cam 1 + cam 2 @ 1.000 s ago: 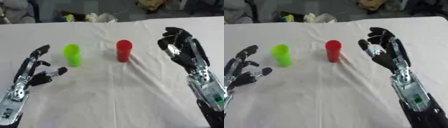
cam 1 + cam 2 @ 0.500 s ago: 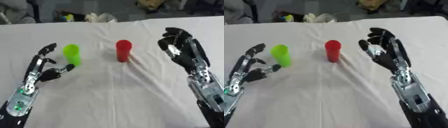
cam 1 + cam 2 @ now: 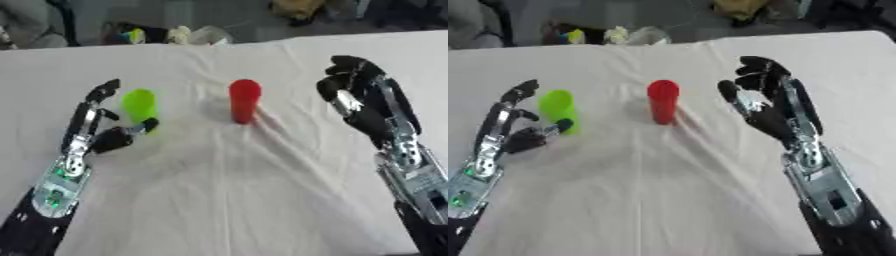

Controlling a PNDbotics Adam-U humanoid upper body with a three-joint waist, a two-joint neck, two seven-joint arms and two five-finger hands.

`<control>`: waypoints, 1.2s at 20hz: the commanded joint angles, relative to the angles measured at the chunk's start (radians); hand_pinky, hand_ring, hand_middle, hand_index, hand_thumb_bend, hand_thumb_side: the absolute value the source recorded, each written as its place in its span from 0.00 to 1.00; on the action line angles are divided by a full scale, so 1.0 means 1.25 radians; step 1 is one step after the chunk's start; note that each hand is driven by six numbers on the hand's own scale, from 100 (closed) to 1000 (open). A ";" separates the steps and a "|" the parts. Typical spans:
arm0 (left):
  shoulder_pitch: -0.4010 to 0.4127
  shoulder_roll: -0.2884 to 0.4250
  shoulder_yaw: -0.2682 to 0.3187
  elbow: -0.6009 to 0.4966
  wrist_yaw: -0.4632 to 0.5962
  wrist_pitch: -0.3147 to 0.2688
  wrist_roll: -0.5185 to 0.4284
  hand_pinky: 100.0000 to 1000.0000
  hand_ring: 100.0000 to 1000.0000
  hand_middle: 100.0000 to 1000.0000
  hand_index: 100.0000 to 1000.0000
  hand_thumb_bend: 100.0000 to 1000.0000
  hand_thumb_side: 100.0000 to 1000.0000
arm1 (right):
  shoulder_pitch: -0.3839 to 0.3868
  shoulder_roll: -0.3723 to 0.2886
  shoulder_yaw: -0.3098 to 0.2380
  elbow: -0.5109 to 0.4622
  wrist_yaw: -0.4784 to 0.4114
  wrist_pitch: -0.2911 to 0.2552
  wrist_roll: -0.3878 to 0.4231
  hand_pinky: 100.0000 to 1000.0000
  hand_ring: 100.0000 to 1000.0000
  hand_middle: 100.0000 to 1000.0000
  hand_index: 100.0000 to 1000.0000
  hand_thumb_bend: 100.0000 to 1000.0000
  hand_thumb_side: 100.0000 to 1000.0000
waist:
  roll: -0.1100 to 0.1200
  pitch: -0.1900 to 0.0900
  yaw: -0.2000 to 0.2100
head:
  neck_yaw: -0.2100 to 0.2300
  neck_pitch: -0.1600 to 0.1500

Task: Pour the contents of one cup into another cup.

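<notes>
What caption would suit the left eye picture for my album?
Robot's open left hand reaches beside a green cup; a red cup stands mid-table, right hand open nearby.

Looking down from head height onto the white-clothed table (image 3: 227, 200), both eyes facing forward across it to the cluttered far edge. Nearly identical framing, right eye view shifted slightly; shared: green cup (image 3: 138, 104), red cup (image 3: 244, 100), both forearms rising from the bottom corners.
</notes>
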 commanded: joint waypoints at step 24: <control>-0.092 -0.027 -0.011 0.138 0.027 -0.032 0.027 0.39 0.77 0.70 0.82 0.72 0.36 | -0.017 -0.005 0.002 -0.011 -0.008 -0.001 0.010 0.71 0.64 0.61 0.77 0.56 0.48 | -0.003 -0.003 -0.023 | 0.011 -0.009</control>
